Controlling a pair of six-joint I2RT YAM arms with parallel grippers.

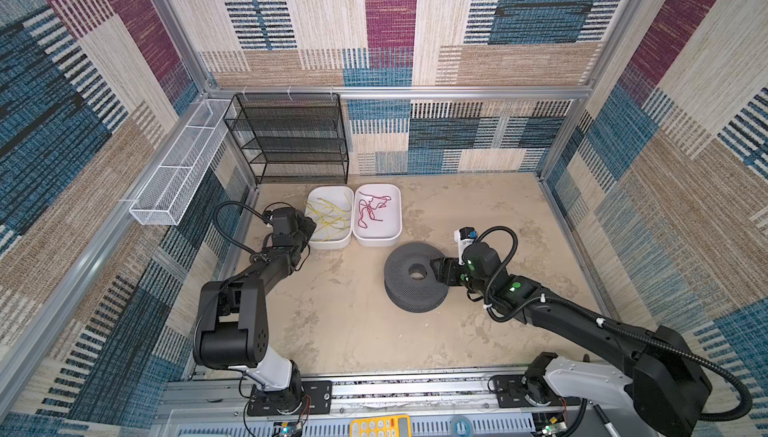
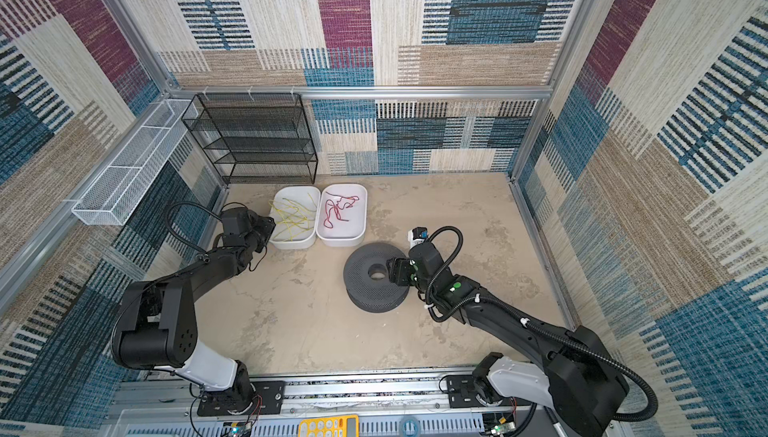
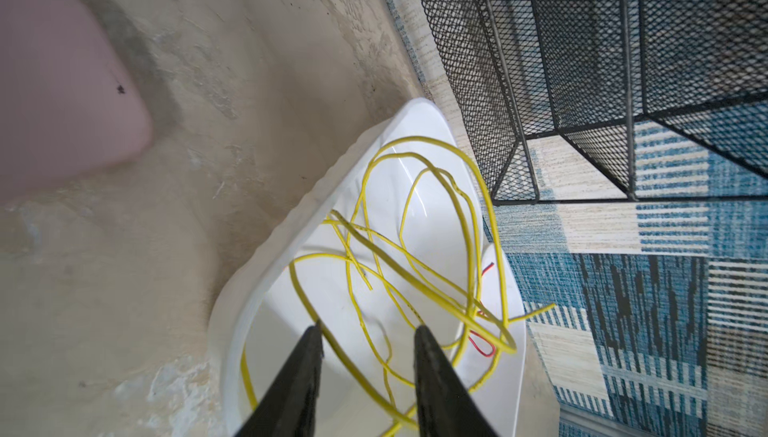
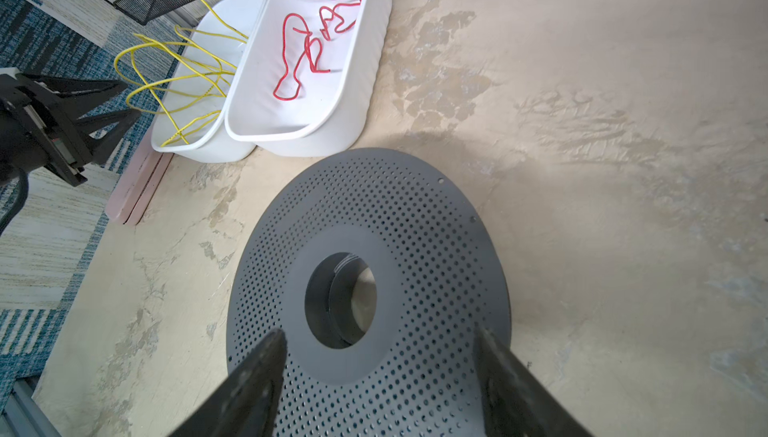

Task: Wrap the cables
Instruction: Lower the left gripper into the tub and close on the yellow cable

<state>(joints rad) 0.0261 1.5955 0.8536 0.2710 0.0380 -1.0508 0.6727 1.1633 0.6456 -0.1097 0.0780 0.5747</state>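
Cables (image 1: 330, 216) of thin yellow wire are found in loose loops inside a white tub (image 1: 328, 243), far back on the bench (image 1: 353, 331), on the left arm's side. Nearest of all, a yellow calculator (image 1: 380, 426) is seen at the front edge, below the rail where both arms are fixed. Farther in, a dark grey spool (image 1: 399, 289) full of small holes is laid flat on the bench, right of the middle. The right tool (image 4: 380, 339) is held over the spool's right edge with its jaws spread wide. Nothing is gripped by them, and whether the spool is touched cannot be told. Farther back, the left tool (image 3: 368, 327) is held at the left side of the cable tub and pointed into it. Its jaws are set a narrow way apart. Yellow loops are seen between and around the tips, but no strand is pinched. Some loops are stuck up above the tub's rim. A second white tub (image 1: 378, 241) is set just beside the first, and a thin red cord (image 1: 372, 210) is curled in it. At the very back, a black mesh rack (image 1: 291, 139) is stood against the wall, and a long white mesh basket (image 1: 178, 164) is hung on the left wall.
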